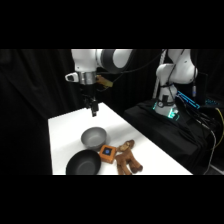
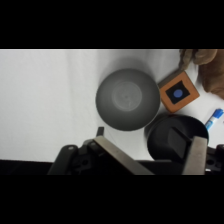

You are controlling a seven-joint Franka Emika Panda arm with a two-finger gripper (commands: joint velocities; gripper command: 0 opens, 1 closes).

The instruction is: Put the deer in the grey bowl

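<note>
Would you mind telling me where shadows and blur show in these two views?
Side view: the small round light-grey bowl casts a soft shadow on the white table; the background is dark. Wrist view: the black linkage at the bottom is blurred, and the bowl's inside shades darker toward its rim.

arm: showing glossy white rounded shells with dark grey joint caps | wrist: carrying a silvery ring and a small tan block on its side | pincer: hanging as a slim black piece | pincer linkage: looking black, with two pale grey flat fingers | base: glowing teal, dark cables trailing beside it
</note>
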